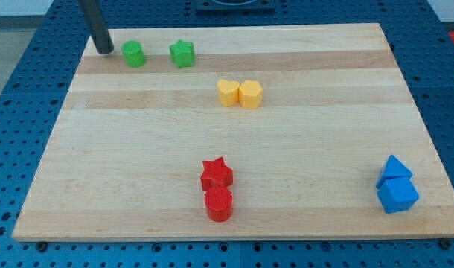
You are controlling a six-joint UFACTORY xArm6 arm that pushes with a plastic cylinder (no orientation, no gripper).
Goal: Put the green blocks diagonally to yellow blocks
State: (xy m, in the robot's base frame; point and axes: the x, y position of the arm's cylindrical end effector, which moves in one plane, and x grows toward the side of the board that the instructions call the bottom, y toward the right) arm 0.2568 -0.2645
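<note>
A green cylinder (133, 53) and a green star (181, 53) sit near the view's top left, apart from each other. Two yellow blocks touch side by side below and to the right of them: a heart-like one (228, 92) and a hexagonal one (251, 94). My tip (105, 50) rests on the board just left of the green cylinder, with a small gap between them. The rod runs up out of the view's top.
A red star (216, 174) and a red cylinder (219, 203) touch near the view's bottom centre. Two blue blocks (396, 185) touch at the bottom right. The wooden board (138, 149) lies on a blue perforated table.
</note>
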